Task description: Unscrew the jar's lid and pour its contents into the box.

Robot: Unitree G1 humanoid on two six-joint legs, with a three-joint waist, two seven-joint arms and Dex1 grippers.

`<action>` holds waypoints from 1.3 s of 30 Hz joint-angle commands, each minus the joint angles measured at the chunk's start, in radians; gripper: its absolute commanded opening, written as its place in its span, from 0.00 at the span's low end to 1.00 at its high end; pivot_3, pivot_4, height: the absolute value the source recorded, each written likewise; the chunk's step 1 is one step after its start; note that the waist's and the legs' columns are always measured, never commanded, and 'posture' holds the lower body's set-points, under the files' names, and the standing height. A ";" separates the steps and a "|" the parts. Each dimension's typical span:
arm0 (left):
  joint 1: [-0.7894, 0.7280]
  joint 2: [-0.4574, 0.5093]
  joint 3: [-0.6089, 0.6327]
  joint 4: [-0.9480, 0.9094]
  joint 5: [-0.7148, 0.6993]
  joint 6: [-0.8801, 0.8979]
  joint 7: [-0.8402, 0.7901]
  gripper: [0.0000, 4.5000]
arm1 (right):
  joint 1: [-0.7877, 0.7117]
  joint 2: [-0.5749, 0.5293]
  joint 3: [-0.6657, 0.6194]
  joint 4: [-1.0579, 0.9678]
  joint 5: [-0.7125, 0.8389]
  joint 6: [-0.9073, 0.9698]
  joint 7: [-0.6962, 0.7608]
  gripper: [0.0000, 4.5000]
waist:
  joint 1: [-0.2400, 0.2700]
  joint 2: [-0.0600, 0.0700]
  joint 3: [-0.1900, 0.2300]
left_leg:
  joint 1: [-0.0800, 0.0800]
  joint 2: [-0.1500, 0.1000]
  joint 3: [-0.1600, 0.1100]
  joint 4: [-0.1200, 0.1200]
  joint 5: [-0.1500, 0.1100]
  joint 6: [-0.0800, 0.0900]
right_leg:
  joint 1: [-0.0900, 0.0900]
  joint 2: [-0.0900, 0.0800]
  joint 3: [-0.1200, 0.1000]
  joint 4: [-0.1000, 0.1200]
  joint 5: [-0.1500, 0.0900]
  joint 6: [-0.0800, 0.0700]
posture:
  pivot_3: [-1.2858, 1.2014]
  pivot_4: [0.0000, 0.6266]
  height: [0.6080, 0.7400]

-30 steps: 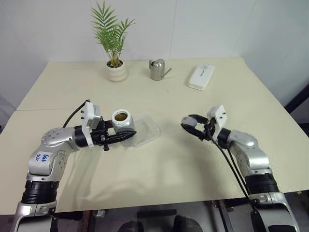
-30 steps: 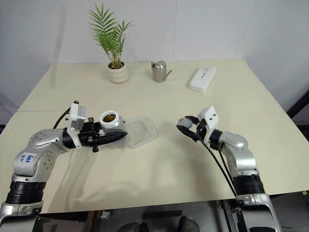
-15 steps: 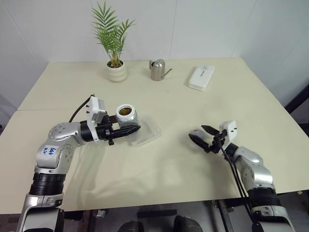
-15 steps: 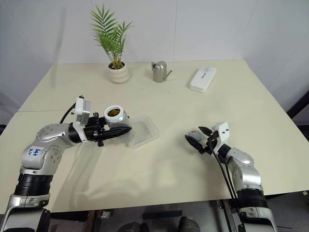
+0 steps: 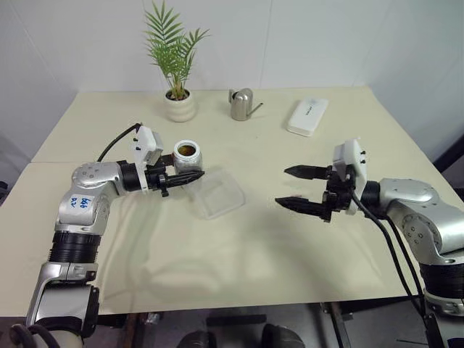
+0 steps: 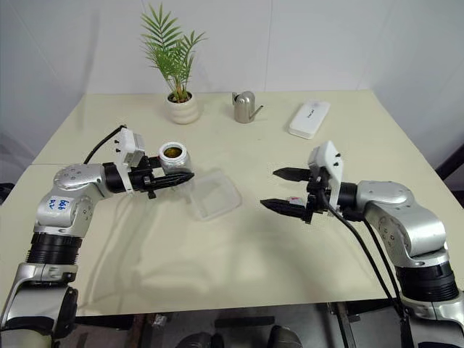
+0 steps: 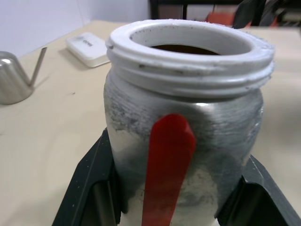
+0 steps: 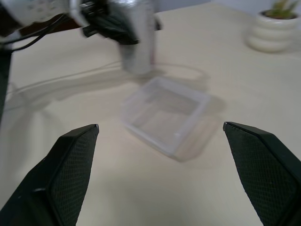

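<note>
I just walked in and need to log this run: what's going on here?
The left gripper holds an open silvery-white jar with a red patch upright, beside the clear plastic square box on the beige table. Brown contents are inside. The right gripper hangs open and empty. The lid seems to lie below it. Nothing is poured yet.

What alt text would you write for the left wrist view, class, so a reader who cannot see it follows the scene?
An open jar, silvery-white with a red patch on its side, stands upright, gripped between the left gripper's black fingers, with something brown showing inside its lidless mouth. Behind it on the beige table are a steel watering can and a flat white case.
</note>
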State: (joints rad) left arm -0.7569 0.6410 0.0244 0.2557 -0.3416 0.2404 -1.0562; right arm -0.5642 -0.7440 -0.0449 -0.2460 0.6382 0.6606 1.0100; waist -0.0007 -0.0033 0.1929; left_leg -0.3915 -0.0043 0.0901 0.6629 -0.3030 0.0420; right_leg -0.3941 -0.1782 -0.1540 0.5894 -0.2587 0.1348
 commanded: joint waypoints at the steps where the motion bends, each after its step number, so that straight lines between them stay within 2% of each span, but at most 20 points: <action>1: -0.055 0.006 -0.041 0.044 0.137 -0.150 0.070 0.43 | -0.018 0.002 -0.029 -0.050 0.032 0.016 -0.018 0.99 | 0.006 -0.001 0.001 | 0.000 0.000 0.000 0.000 0.000 0.000 | 0.000 0.000 0.000 0.000 0.000 0.000 | 0.52 0.24 1.00; 5: -0.112 -0.017 -0.068 0.140 0.320 -0.424 0.260 0.43 | 0.018 0.000 -0.037 -0.046 0.013 0.004 -0.034 0.99 | 0.022 -0.003 0.001 | -0.002 0.000 0.000 0.002 0.000 0.000 | 0.000 0.000 -0.001 0.000 0.000 0.000 | 0.52 0.24 1.00; 7: -0.156 0.023 -0.145 0.205 0.589 -0.663 0.513 0.43 | 0.047 0.001 -0.047 -0.056 0.014 0.006 -0.049 0.99 | 0.027 -0.004 0.002 | -0.002 0.000 0.000 0.002 0.000 0.001 | 0.000 0.000 -0.001 -0.001 0.001 0.000 | 0.52 0.24 1.00; 10: -0.209 0.066 -0.242 0.259 0.912 -0.862 0.868 0.43 | 0.079 0.008 -0.057 -0.074 0.023 0.011 -0.072 0.99 | 0.028 -0.004 0.002 | -0.004 -0.001 0.000 0.001 -0.001 0.001 | 0.000 -0.001 -0.002 -0.002 0.001 0.001 | 0.52 0.24 1.00; 13: -0.257 0.118 -0.367 0.262 1.256 -0.871 1.234 0.43 | 0.095 0.018 -0.058 -0.086 0.030 0.013 -0.092 0.99 | 0.028 -0.004 0.002 | -0.005 -0.002 0.000 0.001 -0.001 0.002 | -0.001 -0.001 -0.003 -0.003 0.001 0.002 | 0.52 0.24 1.00; 17: -0.315 0.138 -0.516 0.300 1.545 -0.792 1.544 0.43 | 0.104 0.036 -0.065 -0.096 0.039 0.018 -0.121 0.99 | 0.027 -0.004 0.002 | -0.008 -0.001 0.000 0.001 -0.002 0.003 | -0.004 -0.001 -0.003 -0.003 0.001 0.002 | 0.52 0.24 1.00; 20: -0.352 0.126 -0.593 0.351 1.657 -0.749 1.695 0.43 | 0.111 0.050 -0.069 -0.100 0.038 0.015 -0.139 0.99 | 0.027 -0.004 0.002 | -0.010 -0.001 0.000 0.002 -0.001 0.003 | -0.005 -0.001 -0.004 -0.002 0.001 0.002 | 0.52 0.24 1.00; 22: -0.346 0.120 -0.634 0.332 1.756 -0.648 1.827 0.43 | 0.115 0.062 -0.072 -0.102 0.040 0.010 -0.152 0.99 | 0.027 -0.004 0.002 | -0.011 -0.001 0.000 0.003 -0.001 0.003 | -0.007 -0.001 -0.004 -0.002 0.001 0.002 | 0.52 0.24 1.00; 25: -0.332 0.112 -0.674 0.335 1.814 -0.583 1.896 0.43 | 0.119 0.084 -0.072 -0.110 0.044 0.008 -0.175 0.99 | 0.027 -0.004 0.002 | -0.013 -0.001 0.000 0.003 -0.001 0.004 | -0.008 -0.001 -0.004 -0.001 0.001 0.002 | 0.52 0.24 1.00; 34: -0.319 0.109 -0.695 0.338 1.820 -0.509 1.919 0.43 | 0.146 0.103 -0.078 -0.138 0.062 0.010 -0.199 0.99 | 0.026 -0.004 0.002 | -0.013 -0.001 0.000 0.005 -0.001 0.004 | -0.008 -0.002 -0.004 0.001 0.001 0.002 | 0.52 0.24 1.00; 39: -0.324 0.102 -0.675 0.354 1.770 -0.522 1.881 0.43 | 0.149 0.105 -0.077 -0.139 0.072 0.006 -0.200 0.99 | 0.026 -0.004 0.002 | -0.013 -0.001 0.000 0.006 0.000 0.004 | -0.008 -0.002 -0.003 0.002 0.001 0.002 | 0.52 0.24 1.00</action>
State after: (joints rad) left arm -1.0703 0.7422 -0.6818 0.6225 1.4682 -0.2902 0.8275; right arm -0.4188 -0.6427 -0.0893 -0.3496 0.6905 0.6787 0.8141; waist 0.0253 -0.0076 0.1945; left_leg -0.4046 -0.0056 0.0905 0.6691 -0.3034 0.0460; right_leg -0.4025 -0.1802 -0.1575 0.5915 -0.2573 0.1368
